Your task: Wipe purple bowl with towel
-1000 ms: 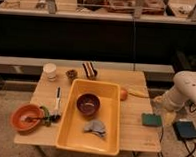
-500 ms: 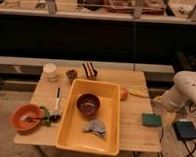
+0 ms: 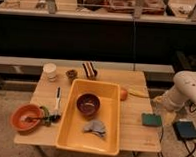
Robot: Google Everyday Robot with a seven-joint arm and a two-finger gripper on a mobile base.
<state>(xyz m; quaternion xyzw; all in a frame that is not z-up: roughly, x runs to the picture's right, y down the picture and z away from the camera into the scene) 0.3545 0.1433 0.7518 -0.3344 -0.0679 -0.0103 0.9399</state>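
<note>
The purple bowl (image 3: 88, 103) stands upright inside a yellow tub (image 3: 110, 125) in the middle of the wooden table (image 3: 130, 135). The grey towel (image 3: 95, 127) lies crumpled on the tub floor, just in front of the bowl and apart from it. My white arm (image 3: 187, 88) comes in from the right. My gripper (image 3: 160, 103) hangs by the table's right edge, well to the right of the tub and above a green sponge (image 3: 151, 119). It holds nothing that I can see.
An orange bowl (image 3: 26, 118) with a utensil sits at the front left, next to a black-handled tool (image 3: 57, 98). A white cup (image 3: 50, 71), a small dish (image 3: 71, 74) and a striped object (image 3: 90, 70) stand along the back. An orange (image 3: 123, 94) and a banana (image 3: 136, 92) lie right of the tub. A dark pad (image 3: 187, 130) lies off the table.
</note>
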